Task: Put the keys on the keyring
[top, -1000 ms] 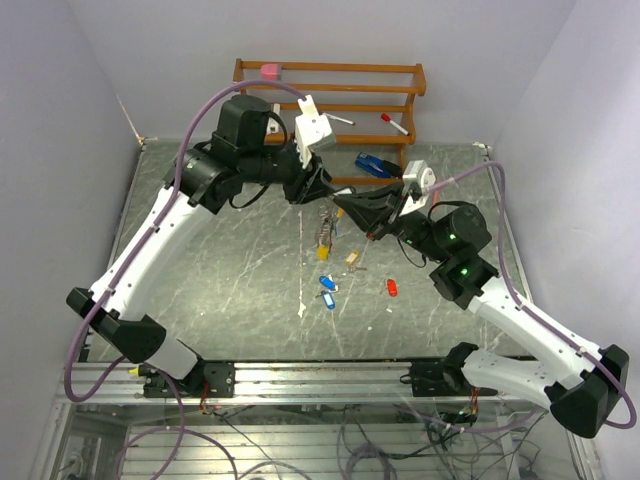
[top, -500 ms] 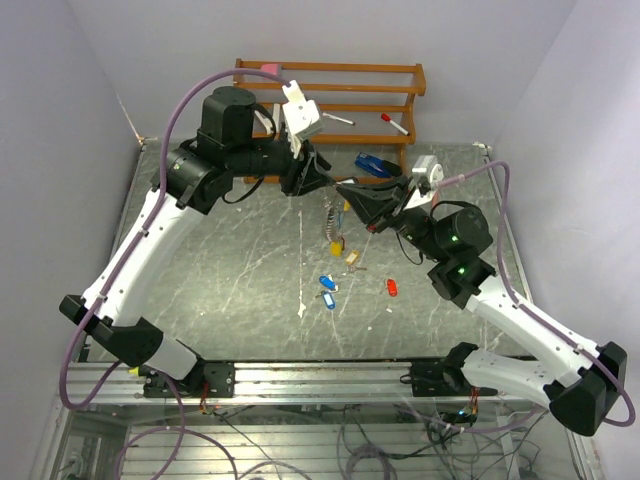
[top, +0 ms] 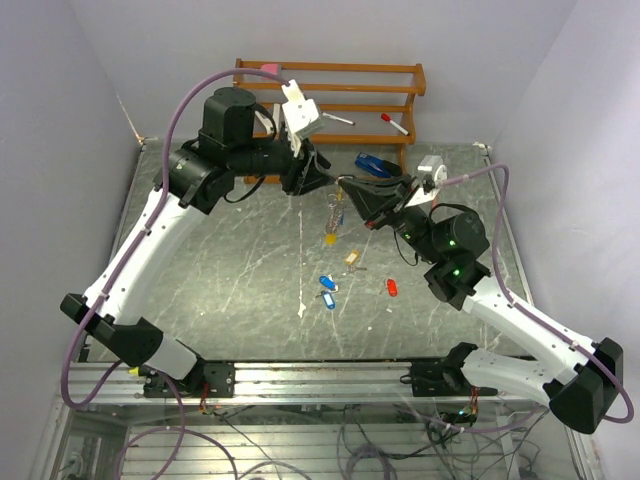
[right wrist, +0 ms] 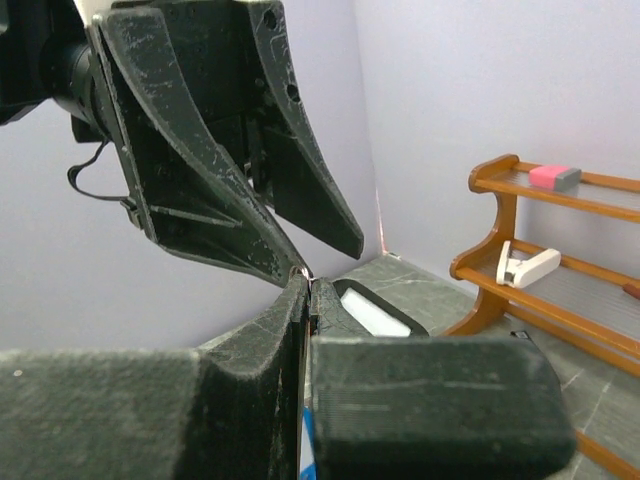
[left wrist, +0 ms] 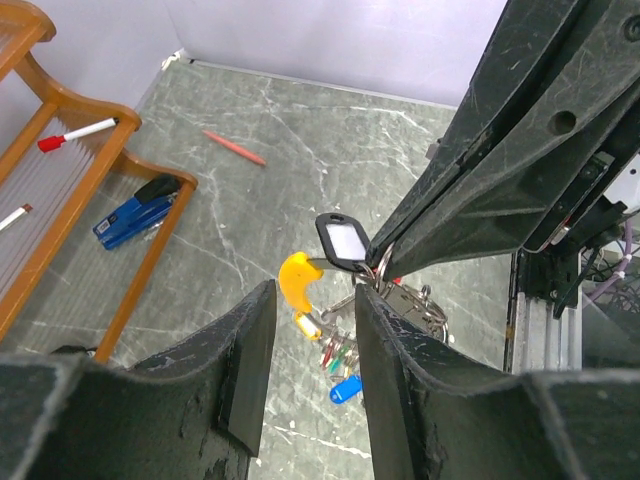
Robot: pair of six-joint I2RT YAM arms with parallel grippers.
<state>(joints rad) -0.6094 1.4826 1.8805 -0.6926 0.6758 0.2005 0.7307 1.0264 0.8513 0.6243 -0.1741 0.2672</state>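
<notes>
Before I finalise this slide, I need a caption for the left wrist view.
Right gripper pinches the keyring, tagged keys dangling beneath, just beyond the open left gripper above the table.

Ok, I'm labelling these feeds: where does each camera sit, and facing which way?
Top: above and behind the left arm and right arm, looking down on the table; both show.
Left wrist: looks down between its fingers at the keys.
Right wrist: looks about level over its fingers at the left gripper.
Shared: all show the rack.
</notes>
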